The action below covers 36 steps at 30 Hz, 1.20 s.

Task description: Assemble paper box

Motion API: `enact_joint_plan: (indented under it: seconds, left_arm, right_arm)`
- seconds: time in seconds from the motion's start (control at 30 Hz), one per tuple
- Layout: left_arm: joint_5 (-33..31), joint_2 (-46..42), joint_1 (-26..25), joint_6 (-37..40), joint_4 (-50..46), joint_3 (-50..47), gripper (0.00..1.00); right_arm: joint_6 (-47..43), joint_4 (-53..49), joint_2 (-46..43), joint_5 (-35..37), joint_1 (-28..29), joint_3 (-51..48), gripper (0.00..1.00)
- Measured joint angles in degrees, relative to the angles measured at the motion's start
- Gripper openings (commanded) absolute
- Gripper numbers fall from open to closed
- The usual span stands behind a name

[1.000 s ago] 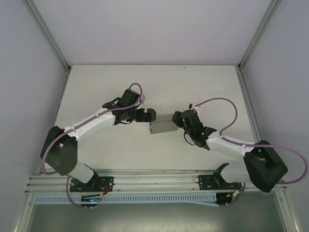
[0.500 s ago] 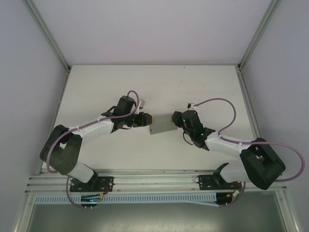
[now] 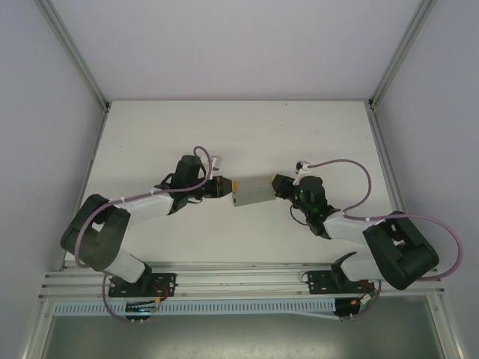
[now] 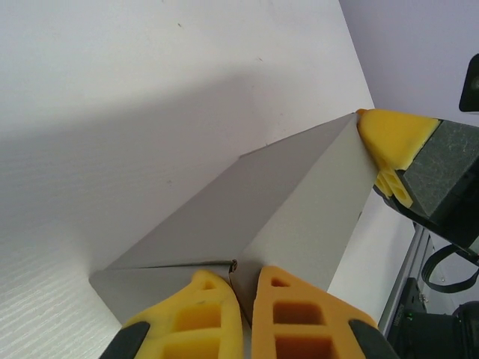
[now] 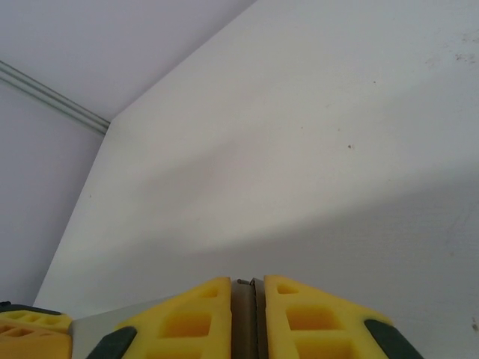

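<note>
The paper box (image 3: 253,196) is a small grey cardboard box in the middle of the white table, held between the two arms. My left gripper (image 3: 230,188) is at its left end. In the left wrist view its yellow fingers (image 4: 206,314) pinch a thin wall edge of the paper box (image 4: 299,202), so my left gripper (image 4: 241,288) is shut on it. My right gripper (image 3: 278,187) is at the right end. In the right wrist view, my right gripper (image 5: 245,288) is shut on a folded grey cardboard edge (image 5: 242,318). A right fingertip (image 4: 389,138) touches the box's far corner.
The white table (image 3: 314,134) is bounded by pale walls and slanted aluminium posts (image 3: 75,56) at the back corners. A metal rail (image 3: 239,280) runs along the near edge by the arm bases. Purple cables loop over both arms.
My left gripper came in from open beside the box and shut on its left end. My right gripper tightened on the right end.
</note>
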Motion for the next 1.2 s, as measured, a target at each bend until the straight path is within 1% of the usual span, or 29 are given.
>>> enact_joint_plan:
  seconds: [0.07, 0.1, 0.13, 0.17, 0.2, 0.23, 0.3, 0.33, 0.37, 0.43, 0.53, 0.57, 0.6, 0.63, 0.7, 0.77, 0.83, 0.93, 1.0, 1.1, 1.2]
  left_arm:
    - [-0.5, 0.0, -0.1, 0.7, 0.0, 0.2, 0.05]
    - [-0.7, 0.0, -0.1, 1.0, -0.2, 0.4, 0.1]
    - [-0.9, 0.2, -0.1, 1.5, -0.7, 0.8, 0.16]
    - [-0.9, 0.5, -0.1, 2.1, -1.3, 1.3, 0.24]
    - [-1.0, 0.7, -0.1, 2.7, -2.1, 2.0, 0.39]
    - [-1.2, 0.9, -0.1, 3.3, -3.4, 3.0, 0.51]
    - [-2.2, 1.5, -0.1, 4.5, -7.3, 5.0, 0.54]
    - [-2.6, 1.6, -0.1, 5.1, -9.7, 6.3, 0.6]
    - [-3.1, 1.6, -0.1, 5.9, -12.0, 7.5, 0.69]
    - [-4.9, 1.6, -0.4, 7.5, -17.3, 10.0, 0.98]
    - [-8.3, 1.5, -0.7, 9.1, -24.2, 13.7, 0.98]
    - [-9.5, 1.4, -0.7, 9.7, -26.0, 15.1, 0.99]
    - [-11.0, 1.2, -0.8, 10.3, -27.8, 16.8, 0.99]
    - [-12.5, 0.9, -0.8, 10.9, -29.6, 18.7, 0.99]
    - [-15.4, 0.1, -0.8, 11.6, -31.9, 22.1, 0.98]
    - [-19.2, -1.5, -0.8, 12.3, -32.6, 24.6, 0.99]
    - [-23.5, -3.5, -0.8, 12.8, -32.9, 25.6, 0.99]
    - [-29.1, -5.7, -0.2, 13.1, -34.4, 25.6, 0.99]
    - [-31.5, -6.8, 1.2, 13.0, -34.9, 24.2, 0.99]
    - [-33.8, -9.4, 4.7, 11.9, -35.4, 19.1, 0.99]
    - [-35.6, -12.8, 7.8, 10.0, -36.3, 12.5, 0.99]
  right_arm:
    - [0.0, 0.2, 0.0, -0.4, -0.1, -0.1, 0.07]
    - [0.0, 0.2, 0.0, -0.5, -0.2, -0.1, 0.09]
    - [0.0, 0.0, -0.2, -0.5, -0.2, 0.0, 0.15]
    - [0.0, -0.5, -0.5, -0.5, -0.2, 0.2, 0.19]
    - [-0.2, -1.6, -0.9, -0.6, -0.2, 0.7, 0.21]
    - [-0.5, -3.3, -1.2, -0.7, -0.3, 1.4, 0.24]
    - [-1.4, -8.0, -2.1, -0.8, -0.5, 3.5, 0.34]
    - [-2.0, -10.6, -2.5, -0.9, -0.6, 4.4, 0.41]
    - [-2.5, -13.2, -3.1, -0.9, -0.7, 5.3, 0.47]
    - [-3.6, -19.1, -4.4, -0.9, -0.8, 7.2, 0.56]
    - [-6.9, -29.1, -6.1, -0.9, -0.7, 11.6, 0.68]
    - [-8.0, -31.7, -6.6, -1.0, -0.7, 13.3, 0.73]
    - [-9.2, -34.2, -6.9, -1.1, -0.7, 15.3, 0.87]
    - [-11.4, -36.8, -7.3, -1.7, -0.7, 17.8, 0.99]
    - [-16.2, -40.3, -7.6, -3.5, -0.7, 22.1, 0.99]
    - [-23.2, -43.0, -7.7, -6.6, -0.7, 25.6, 0.99]
    - [-33.2, -46.1, -7.7, -10.9, -0.7, 28.1, 0.99]
    - [-51.1, -54.3, -5.9, -16.7, -0.5, 32.1, 0.99]
    - [-61.4, -60.1, -3.3, -17.9, 0.0, 35.5, 0.99]
    - [-77.3, -67.7, 2.1, -17.2, 2.6, 41.3, 0.99]
    - [-88.3, -73.3, 6.8, -16.9, 4.6, 45.4, 0.99]
